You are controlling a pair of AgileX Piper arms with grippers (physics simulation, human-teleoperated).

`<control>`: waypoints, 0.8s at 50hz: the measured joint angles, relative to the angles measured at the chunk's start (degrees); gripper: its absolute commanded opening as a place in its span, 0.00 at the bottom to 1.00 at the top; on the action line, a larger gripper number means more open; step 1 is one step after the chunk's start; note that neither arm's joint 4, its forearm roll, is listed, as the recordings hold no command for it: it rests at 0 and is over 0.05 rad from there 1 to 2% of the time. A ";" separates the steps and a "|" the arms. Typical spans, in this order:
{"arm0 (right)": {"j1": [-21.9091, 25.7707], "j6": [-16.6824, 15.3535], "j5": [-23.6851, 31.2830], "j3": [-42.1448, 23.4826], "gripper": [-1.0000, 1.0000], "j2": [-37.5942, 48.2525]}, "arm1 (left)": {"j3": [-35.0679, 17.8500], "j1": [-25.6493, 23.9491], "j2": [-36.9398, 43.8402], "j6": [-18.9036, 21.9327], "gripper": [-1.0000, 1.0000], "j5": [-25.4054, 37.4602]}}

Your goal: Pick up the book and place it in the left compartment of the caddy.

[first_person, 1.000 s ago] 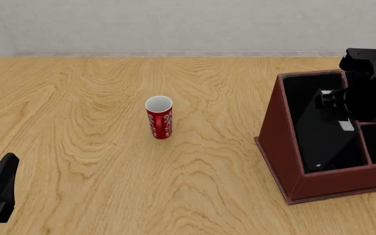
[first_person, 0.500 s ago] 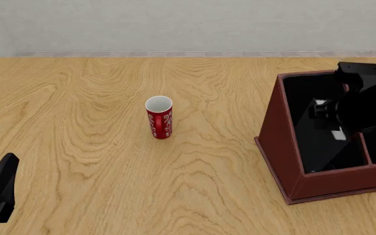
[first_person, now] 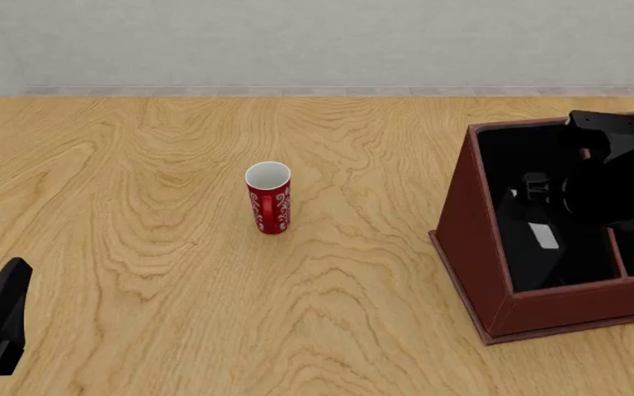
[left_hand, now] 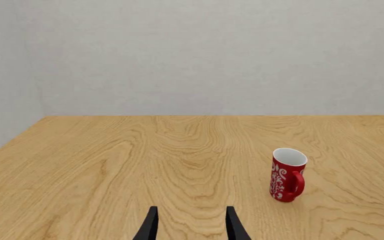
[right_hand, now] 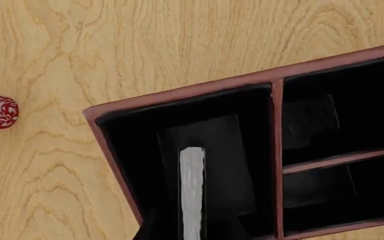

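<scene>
Open tabletop (first_person: 130, 206) left of caddy (first_person: 471, 247); book (right_hand: 192, 190) inside left compartment (right_hand: 145, 150).

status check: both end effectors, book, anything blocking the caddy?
Left end effector open, idle, low over table. Right end effector over caddy, fingers hidden. Book on edge in left compartment; grip unclear. Red cup well clear.

R arm (first_person: 614, 186) lower; book (right_hand: 192, 190) deeper in left compartment (right_hand: 138, 145).
</scene>
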 measured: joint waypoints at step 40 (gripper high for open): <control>2.40 1.25 7.70 -2.12 1.00 -10.08 | 0.00 0.00 0.00 0.01 1.00 0.00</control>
